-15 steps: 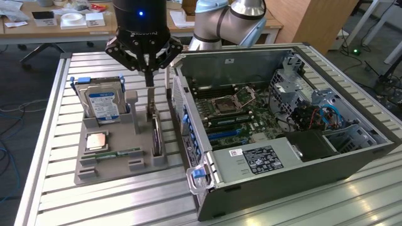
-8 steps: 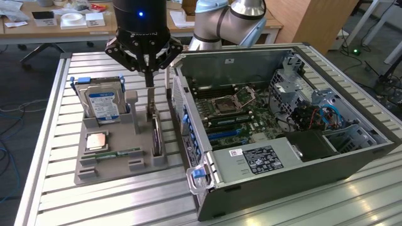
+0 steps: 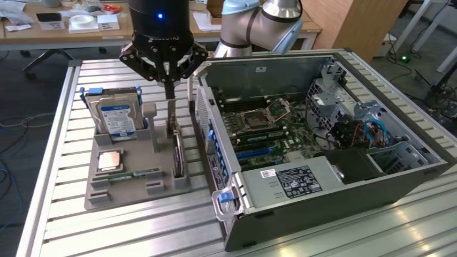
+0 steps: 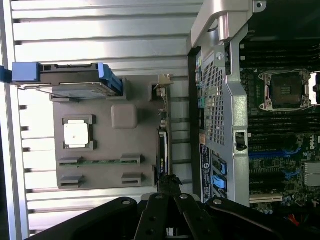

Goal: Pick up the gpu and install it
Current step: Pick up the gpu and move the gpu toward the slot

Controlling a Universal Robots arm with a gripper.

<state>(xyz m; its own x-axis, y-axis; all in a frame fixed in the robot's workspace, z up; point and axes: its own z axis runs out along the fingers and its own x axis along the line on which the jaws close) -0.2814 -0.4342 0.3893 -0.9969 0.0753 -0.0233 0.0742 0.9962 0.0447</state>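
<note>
Exterior view: the tool hangs over the grey tray on the worktop, pinched shut above the gpu, which stands on edge in its slot; wrist view: the closed fingertips are above the card, beside the open computer case; lifting straight up, without twisting, should keep it from jamming.
</note>
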